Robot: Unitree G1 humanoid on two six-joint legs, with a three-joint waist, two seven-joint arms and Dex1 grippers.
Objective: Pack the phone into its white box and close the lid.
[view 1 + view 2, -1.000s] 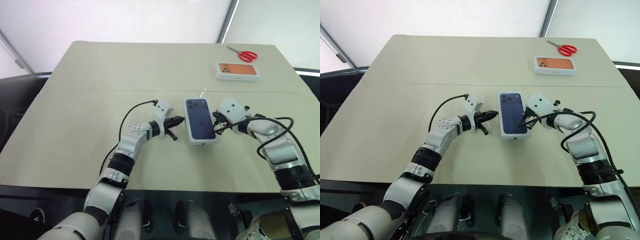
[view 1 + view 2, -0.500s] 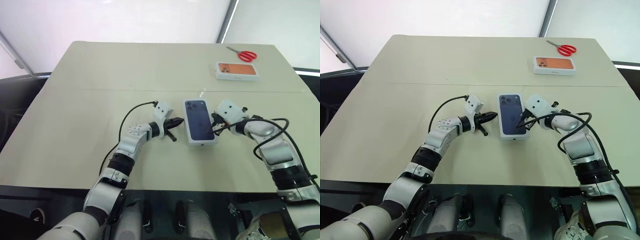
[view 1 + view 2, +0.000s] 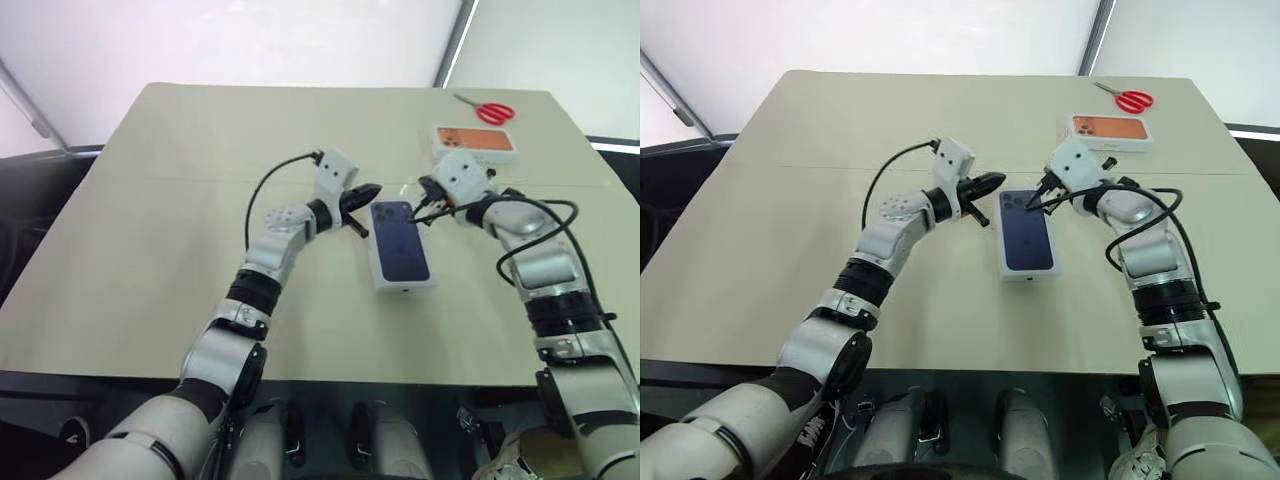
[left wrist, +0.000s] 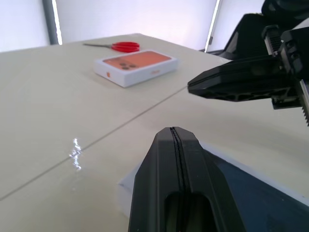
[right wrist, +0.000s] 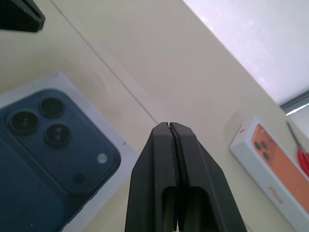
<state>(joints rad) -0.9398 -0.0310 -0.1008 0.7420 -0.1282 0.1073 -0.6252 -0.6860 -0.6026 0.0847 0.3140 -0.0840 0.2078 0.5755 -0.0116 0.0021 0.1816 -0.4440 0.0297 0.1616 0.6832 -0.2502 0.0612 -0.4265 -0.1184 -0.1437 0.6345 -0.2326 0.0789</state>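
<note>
A beige table (image 3: 180, 200) with a seam across it stands before bright white walls. The lid (image 3: 401, 246), printed with a dark-blue phone, lies mid-table. The left gripper (image 3: 365, 192) and right gripper (image 3: 421, 213) hover above its far end, fingers pressed together, empty. An orange-printed box (image 3: 476, 142) and red scissors (image 3: 488, 109) sit far right

Beige table (image 3: 200, 180); bright white backdrop (image 3: 250, 40)

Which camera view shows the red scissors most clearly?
The left eye view: the red scissors lie whole at the table's far edge, beyond the orange-printed box. The right eye view shows the same. The left wrist view shows them low and flat; the right wrist view only a red sliver.
</note>
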